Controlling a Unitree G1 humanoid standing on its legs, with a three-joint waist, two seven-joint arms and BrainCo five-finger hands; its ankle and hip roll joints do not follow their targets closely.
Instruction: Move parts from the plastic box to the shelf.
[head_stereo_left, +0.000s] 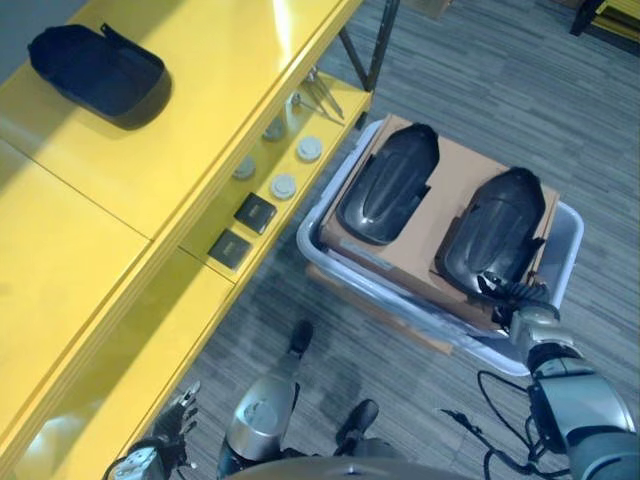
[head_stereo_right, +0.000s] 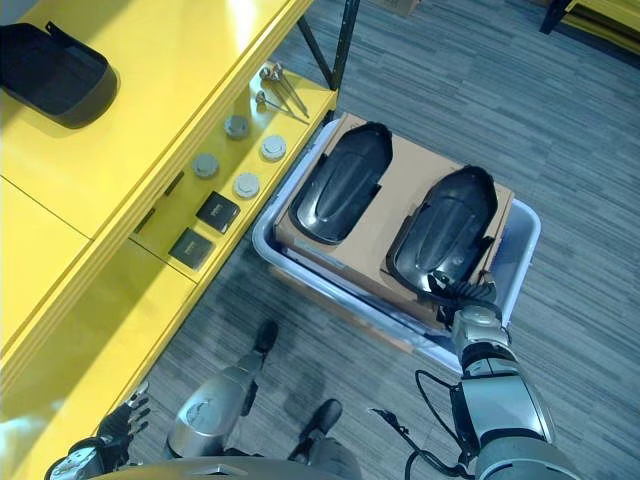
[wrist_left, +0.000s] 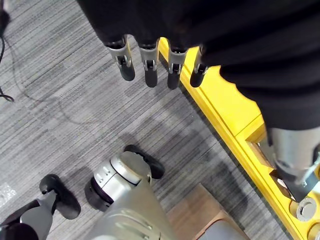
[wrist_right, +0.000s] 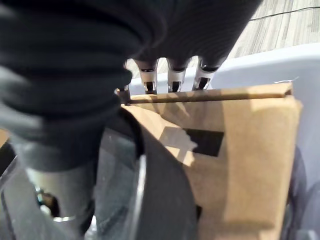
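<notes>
Right hand (head_stereo_right: 470, 300) fingers spread at cardboard edge, not gripping yet, left hand (wrist_left: 150, 55) relaxed.

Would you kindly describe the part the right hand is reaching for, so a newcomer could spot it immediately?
Find the pale plastic box on the carpet beside the yellow shelf; a cardboard insert inside it carries two glossy black moulded parts. The one you want is the part farther from the shelf, with the right hand at its near end, whereas its twin lies untouched nearer the shelf.
</notes>
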